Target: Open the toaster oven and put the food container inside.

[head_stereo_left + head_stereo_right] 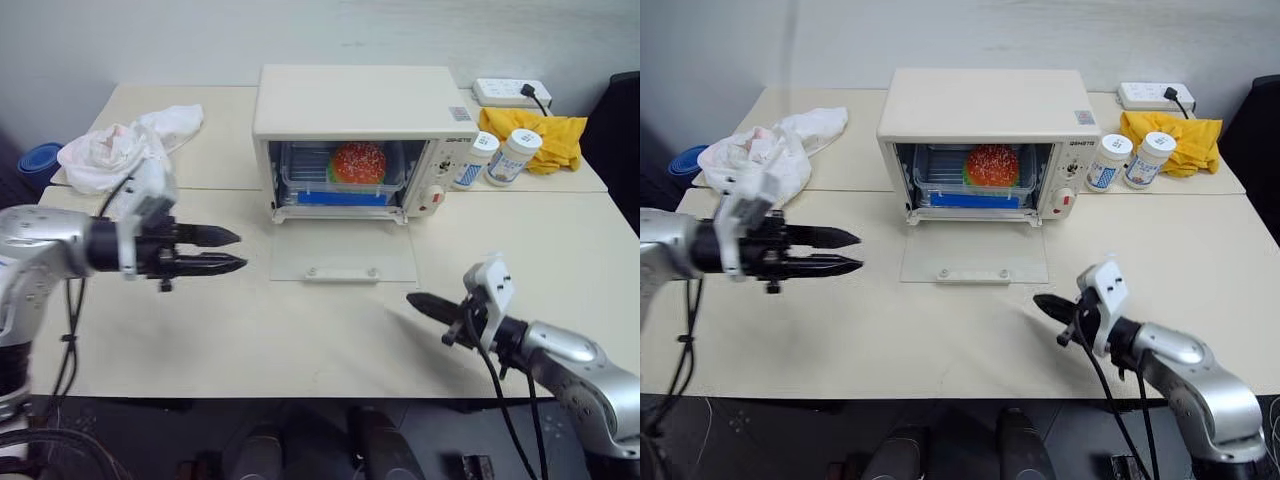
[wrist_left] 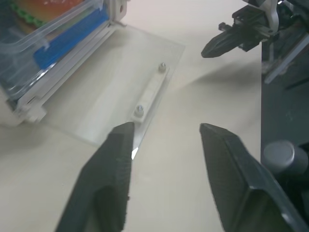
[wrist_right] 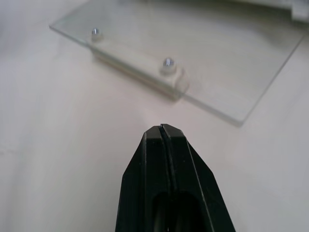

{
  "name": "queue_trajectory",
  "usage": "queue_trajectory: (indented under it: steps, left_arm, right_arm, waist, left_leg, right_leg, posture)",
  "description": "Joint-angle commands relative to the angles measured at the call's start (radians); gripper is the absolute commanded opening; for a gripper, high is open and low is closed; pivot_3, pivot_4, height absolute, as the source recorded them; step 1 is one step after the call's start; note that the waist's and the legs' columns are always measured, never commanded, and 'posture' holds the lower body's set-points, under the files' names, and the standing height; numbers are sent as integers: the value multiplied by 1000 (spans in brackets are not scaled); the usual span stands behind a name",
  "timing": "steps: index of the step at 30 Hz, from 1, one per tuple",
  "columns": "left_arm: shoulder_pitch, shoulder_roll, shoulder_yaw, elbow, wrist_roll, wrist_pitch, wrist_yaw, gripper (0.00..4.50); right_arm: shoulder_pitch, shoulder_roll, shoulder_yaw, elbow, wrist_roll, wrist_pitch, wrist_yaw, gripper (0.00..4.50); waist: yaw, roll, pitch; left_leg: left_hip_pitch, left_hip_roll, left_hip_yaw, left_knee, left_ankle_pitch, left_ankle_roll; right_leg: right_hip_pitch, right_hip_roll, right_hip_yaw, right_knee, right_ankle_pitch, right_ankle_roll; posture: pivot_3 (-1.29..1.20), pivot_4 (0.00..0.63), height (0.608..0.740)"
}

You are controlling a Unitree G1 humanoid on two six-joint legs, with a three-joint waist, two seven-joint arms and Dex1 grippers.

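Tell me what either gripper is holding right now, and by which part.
Nothing is held. The left gripper is open over bare table; the right gripper is shut and empty. The food container sits inside the toaster oven, door down.

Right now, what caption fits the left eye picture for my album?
Burger in its food container sits inside the toaster oven, door down, grippers apart.

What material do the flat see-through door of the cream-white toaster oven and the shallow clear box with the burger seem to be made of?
The drop-down door of the toaster oven looks like smooth clear glass: the table shows through it and its edge is crisp. Its cream handle is fixed with two metal screws. The food container looks like thin glossy clear plastic with blue strips, probably plastic too.
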Motion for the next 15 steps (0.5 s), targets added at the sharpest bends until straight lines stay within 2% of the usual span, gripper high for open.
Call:
queue_trajectory:
  steps: [1,3,4,5,10,13,15]
  left_arm:
    - [-31,38,38,19,-23,-37,-52,3466]
    - [-44,46,43,33,-28,-46,-64,4040]
    - [-55,47,44,38,-31,-47,-67,4319]
    - [-63,47,43,42,-34,-49,-69,4464]
    - [-70,54,33,61,-21,-74,-83,4464]
    - [-71,57,31,84,-4,-99,-85,4464]
    - [-73,52,32,100,8,-116,-76,4500]
  right_arm:
    - [-30,28,20,46,-51,-56,-37,0]
    - [-62,56,35,106,-80,-83,-56,0]
    - [-85,69,44,140,-97,-104,-62,0]
    - [-110,81,52,172,-109,-120,-66,0]
    - [-195,95,43,204,-112,-150,-50,0]
    - [-238,56,-41,122,5,-77,-21,0]
    - [-270,8,-122,73,128,-1,1,364]
  waist:
    - [0,0,0]
    - [0,0,0]
    - [0,0,0]
    - [-1,0,0]
    - [-4,1,1]
    - [-2,2,1]
    - [0,3,2]
  left_leg:
    - [0,0,0,0,0,0]
    - [0,0,0,0,0,0]
    - [0,0,0,0,0,0]
    - [0,0,0,-1,0,1]
    - [-3,1,0,-1,-1,1]
    - [-5,1,0,-1,-1,1]
    - [-5,1,0,0,-1,1]
  right_leg:
    - [0,0,0,1,0,0]
    - [0,0,0,2,4,7]
    - [-1,0,0,2,8,15]
    - [-2,0,0,3,9,15]
    - [-6,1,0,4,8,15]
    - [-8,1,0,5,8,15]
    - [-7,1,0,5,8,15]
  posture:
    - [0,150,740]
    - [0,150,740]
    - [0,150,740]
    - [0,150,740]
    - [0,150,740]
    - [0,150,740]
    - [0,150,740]
